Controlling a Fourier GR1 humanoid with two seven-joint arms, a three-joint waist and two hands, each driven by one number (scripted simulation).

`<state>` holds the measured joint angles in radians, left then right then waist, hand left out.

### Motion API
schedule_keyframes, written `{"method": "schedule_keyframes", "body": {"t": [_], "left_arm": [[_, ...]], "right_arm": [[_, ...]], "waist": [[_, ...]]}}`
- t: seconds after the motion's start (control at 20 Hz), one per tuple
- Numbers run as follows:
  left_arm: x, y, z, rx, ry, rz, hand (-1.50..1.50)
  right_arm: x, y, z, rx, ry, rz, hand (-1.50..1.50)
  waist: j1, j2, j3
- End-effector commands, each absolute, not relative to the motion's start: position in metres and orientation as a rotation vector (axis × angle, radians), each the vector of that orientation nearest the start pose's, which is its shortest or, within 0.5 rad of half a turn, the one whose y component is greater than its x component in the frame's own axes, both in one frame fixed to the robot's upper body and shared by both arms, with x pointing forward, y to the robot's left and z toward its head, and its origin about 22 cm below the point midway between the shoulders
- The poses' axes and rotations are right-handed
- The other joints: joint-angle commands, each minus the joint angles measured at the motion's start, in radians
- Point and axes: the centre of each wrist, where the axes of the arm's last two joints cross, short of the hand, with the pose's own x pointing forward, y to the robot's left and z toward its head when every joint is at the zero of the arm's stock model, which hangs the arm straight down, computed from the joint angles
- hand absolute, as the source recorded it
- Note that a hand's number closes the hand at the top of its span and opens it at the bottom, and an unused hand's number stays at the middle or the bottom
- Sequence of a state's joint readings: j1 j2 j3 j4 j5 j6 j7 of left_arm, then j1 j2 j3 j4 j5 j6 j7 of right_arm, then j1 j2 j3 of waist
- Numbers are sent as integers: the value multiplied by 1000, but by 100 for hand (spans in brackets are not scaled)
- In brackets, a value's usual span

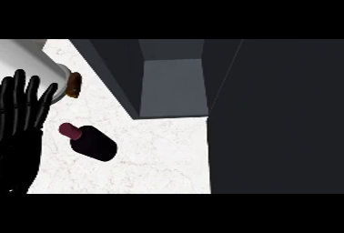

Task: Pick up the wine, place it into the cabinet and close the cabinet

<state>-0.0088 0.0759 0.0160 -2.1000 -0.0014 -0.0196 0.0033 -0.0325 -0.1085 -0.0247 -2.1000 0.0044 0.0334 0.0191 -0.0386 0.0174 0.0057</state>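
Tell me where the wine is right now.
In the head view the wine stands on the counter at left, just right of the open left robot hand, below and left of the cabinet.

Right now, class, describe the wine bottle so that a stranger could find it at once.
Start at the pale marble counter. In front of the open dark cabinet, toward the left, stands the wine bottle. Unlike the small brown item farther back, it is near-black with a maroon cap.

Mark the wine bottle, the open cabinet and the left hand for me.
wine bottle (94,143), head view, on its dark body.
cabinet (173,82), head view, on its inner floor.
left hand (19,119), head view, on the palm, fingers straight.
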Motion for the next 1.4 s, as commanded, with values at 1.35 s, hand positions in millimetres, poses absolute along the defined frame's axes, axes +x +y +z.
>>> {"method": "schedule_keyframes", "body": {"t": [1.35], "left_arm": [[259, 242, 139, -571, -1749, -78, -150]], "right_arm": [[149, -245, 166, 211, -1912, 199, -150]], "waist": [[37, -18, -6]]}}
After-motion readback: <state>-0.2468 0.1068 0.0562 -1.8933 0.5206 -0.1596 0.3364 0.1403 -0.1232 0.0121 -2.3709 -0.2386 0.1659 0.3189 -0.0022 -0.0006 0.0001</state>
